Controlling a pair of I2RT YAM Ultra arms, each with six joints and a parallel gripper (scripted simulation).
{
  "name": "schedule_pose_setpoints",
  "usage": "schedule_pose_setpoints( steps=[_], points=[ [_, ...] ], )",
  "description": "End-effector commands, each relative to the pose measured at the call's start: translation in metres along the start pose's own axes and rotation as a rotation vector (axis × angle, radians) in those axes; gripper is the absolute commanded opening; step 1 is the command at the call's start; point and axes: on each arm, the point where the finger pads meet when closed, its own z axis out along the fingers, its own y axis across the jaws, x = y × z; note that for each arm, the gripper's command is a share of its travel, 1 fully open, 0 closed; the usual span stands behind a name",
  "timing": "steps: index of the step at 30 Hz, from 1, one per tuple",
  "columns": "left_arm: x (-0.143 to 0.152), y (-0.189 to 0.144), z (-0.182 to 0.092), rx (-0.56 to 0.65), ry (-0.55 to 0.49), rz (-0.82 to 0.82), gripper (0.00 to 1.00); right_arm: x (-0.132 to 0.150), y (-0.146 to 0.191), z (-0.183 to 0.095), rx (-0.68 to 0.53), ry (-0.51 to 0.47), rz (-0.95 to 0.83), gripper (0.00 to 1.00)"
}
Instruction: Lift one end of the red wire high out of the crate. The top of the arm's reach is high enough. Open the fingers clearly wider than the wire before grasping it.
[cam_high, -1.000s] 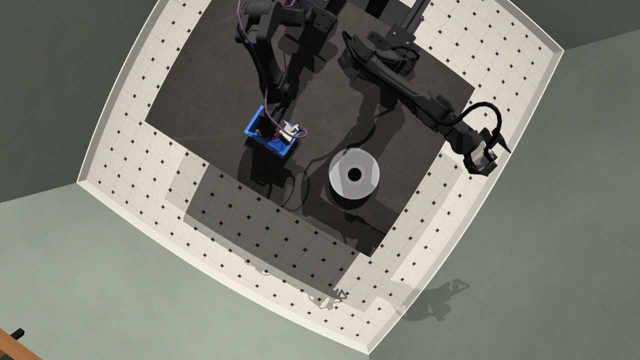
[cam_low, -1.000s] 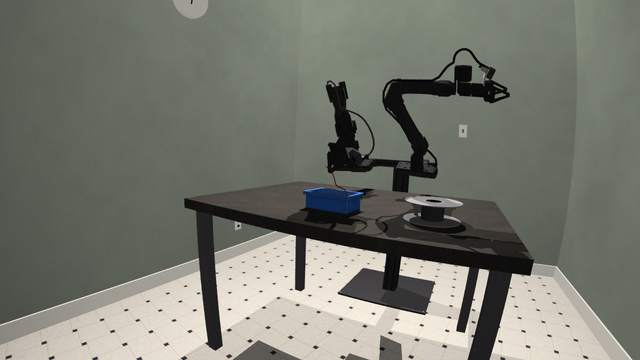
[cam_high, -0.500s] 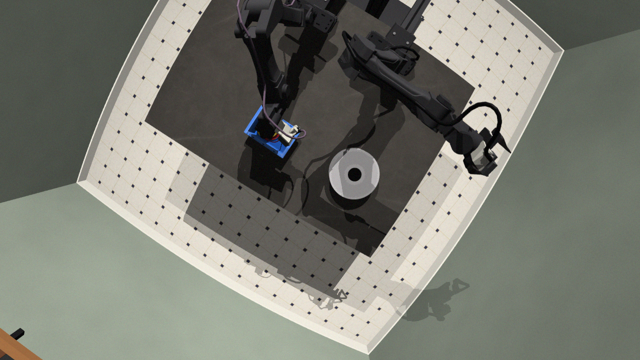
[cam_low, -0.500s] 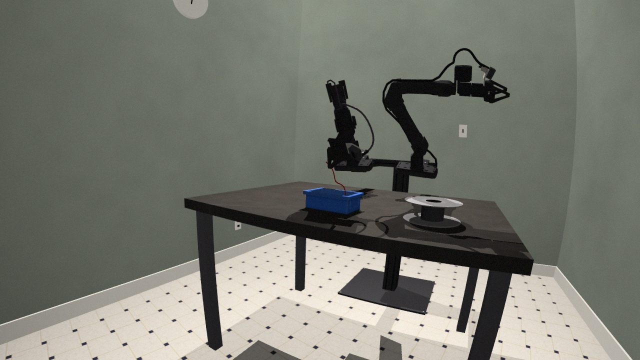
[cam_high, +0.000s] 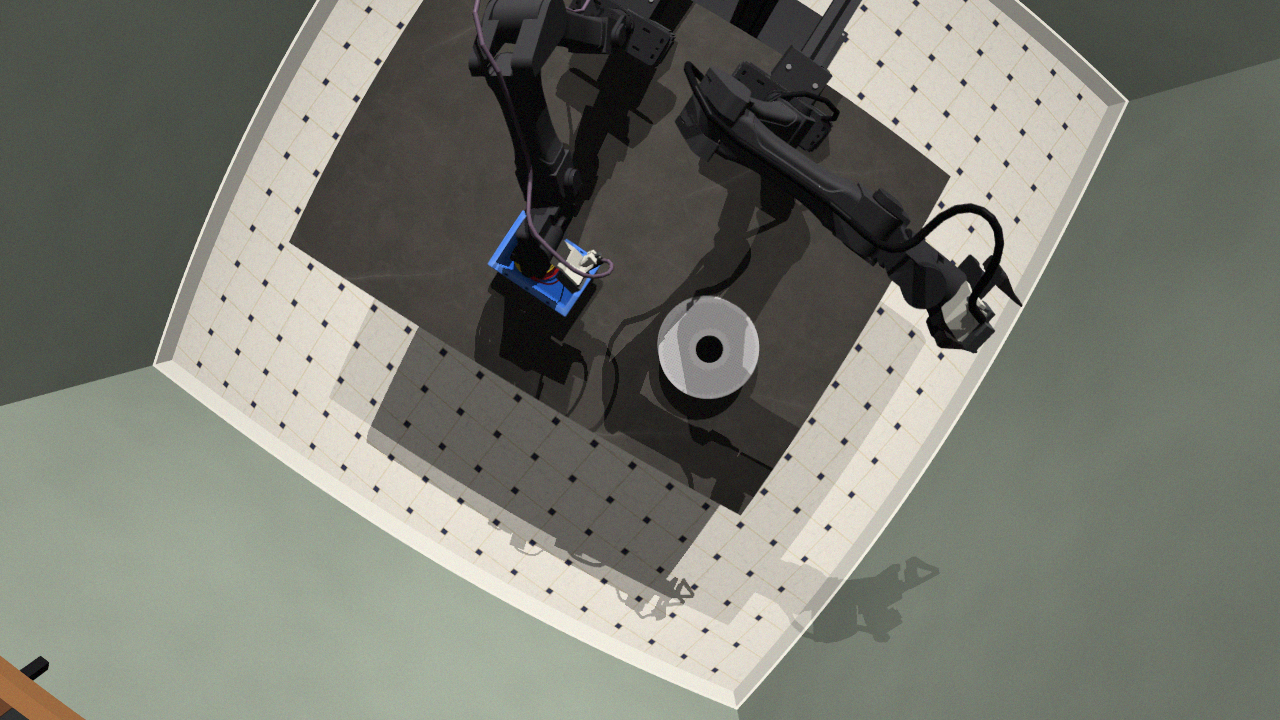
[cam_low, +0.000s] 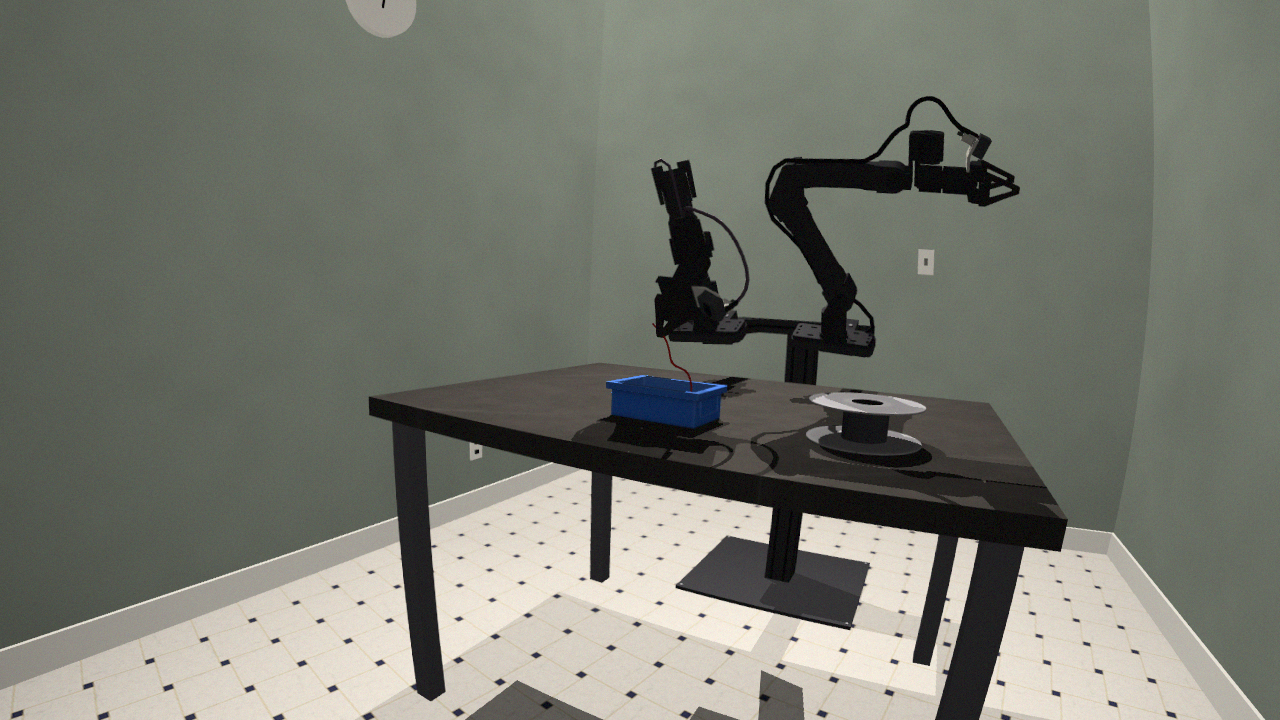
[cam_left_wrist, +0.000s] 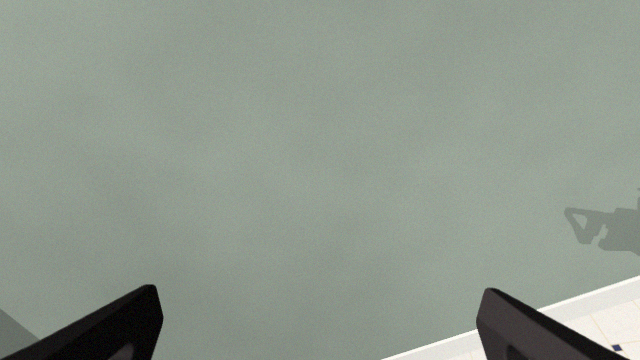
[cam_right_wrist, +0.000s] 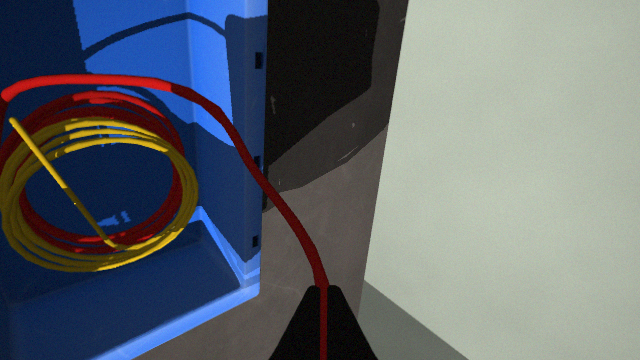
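Red wire (cam_low: 677, 363) (cam_right_wrist: 295, 220), soft and springy I'd guess, light too, rises from the blue crate (cam_high: 573, 302) (cam_low: 664, 405) (cam_right_wrist: 215, 306) into the right jaws (cam_low: 660, 329), clenched on it, best held near its end; the left jaws (cam_low: 1016, 189) gape

Your red wire (cam_low: 672, 359) (cam_right_wrist: 231, 131) is thin and smooth; one end is pinched in the right gripper (cam_high: 535, 261) (cam_low: 660, 329) (cam_right_wrist: 324, 288) above the blue, open-topped crate (cam_high: 567, 304) (cam_low: 662, 404) (cam_right_wrist: 252, 110), which sits upright, nearer the worktop edge opposite the arms' bases. The rest coils inside.
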Motion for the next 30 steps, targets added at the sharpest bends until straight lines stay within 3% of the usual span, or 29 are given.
schedule_pose_setpoints(
  steps=[1,16,30],
  points=[
    [0.007,0.008,0.003,-0.023,0.011,0.001,1.00,-0.001,-0.026,-0.014,0.054,-0.007,0.028,0.00],
    [0.007,0.008,0.003,-0.023,0.012,0.001,1.00,0.002,-0.060,-0.052,0.152,0.000,0.029,0.00],
    [0.007,0.008,0.003,-0.023,0.012,0.001,1.00,0.009,-0.148,-0.147,0.401,0.018,0.030,0.00]
  ],
)
